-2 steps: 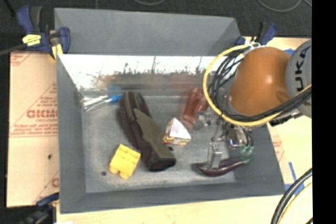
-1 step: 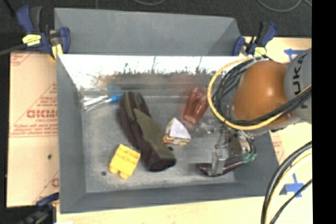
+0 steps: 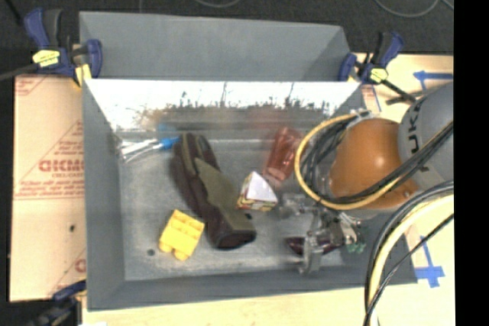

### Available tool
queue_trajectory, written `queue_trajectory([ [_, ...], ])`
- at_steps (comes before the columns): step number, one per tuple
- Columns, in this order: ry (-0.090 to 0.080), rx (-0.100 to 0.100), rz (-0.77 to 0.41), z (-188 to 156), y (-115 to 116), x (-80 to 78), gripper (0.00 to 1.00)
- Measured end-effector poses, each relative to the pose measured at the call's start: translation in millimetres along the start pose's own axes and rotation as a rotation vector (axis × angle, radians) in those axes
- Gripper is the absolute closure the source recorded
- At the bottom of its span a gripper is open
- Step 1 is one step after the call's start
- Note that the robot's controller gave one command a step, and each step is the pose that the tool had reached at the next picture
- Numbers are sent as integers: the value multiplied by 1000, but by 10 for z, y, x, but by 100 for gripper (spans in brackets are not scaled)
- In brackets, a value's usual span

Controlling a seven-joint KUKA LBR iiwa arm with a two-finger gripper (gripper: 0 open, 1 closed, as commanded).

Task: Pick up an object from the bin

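My gripper (image 3: 312, 252) is low in the bin's near right corner, under the orange cover. A small dark maroon thing (image 3: 298, 244) lies right at it; I cannot see whether it is gripped. Just left of the gripper sits a white and yellow pyramid-shaped thing (image 3: 258, 191). A translucent reddish piece (image 3: 283, 153) lies behind that, towards the back wall.
A long dark brown and olive soft thing (image 3: 210, 191) stretches across the bin's middle. A yellow block (image 3: 181, 233) lies at the near left. A clear plastic item with a blue tip (image 3: 149, 143) rests at the back left. Cables loop around the wrist.
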State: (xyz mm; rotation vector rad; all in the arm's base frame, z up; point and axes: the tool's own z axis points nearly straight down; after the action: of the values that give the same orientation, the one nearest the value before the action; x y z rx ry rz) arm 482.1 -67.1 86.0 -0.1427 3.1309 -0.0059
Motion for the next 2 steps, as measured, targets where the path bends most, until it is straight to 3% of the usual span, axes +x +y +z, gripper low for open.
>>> queue_trajectory([
  [1, -6, 0, 17, 155, -401, 57, 100],
  [2, -6, 0, 16, 155, -402, 57, 100],
])
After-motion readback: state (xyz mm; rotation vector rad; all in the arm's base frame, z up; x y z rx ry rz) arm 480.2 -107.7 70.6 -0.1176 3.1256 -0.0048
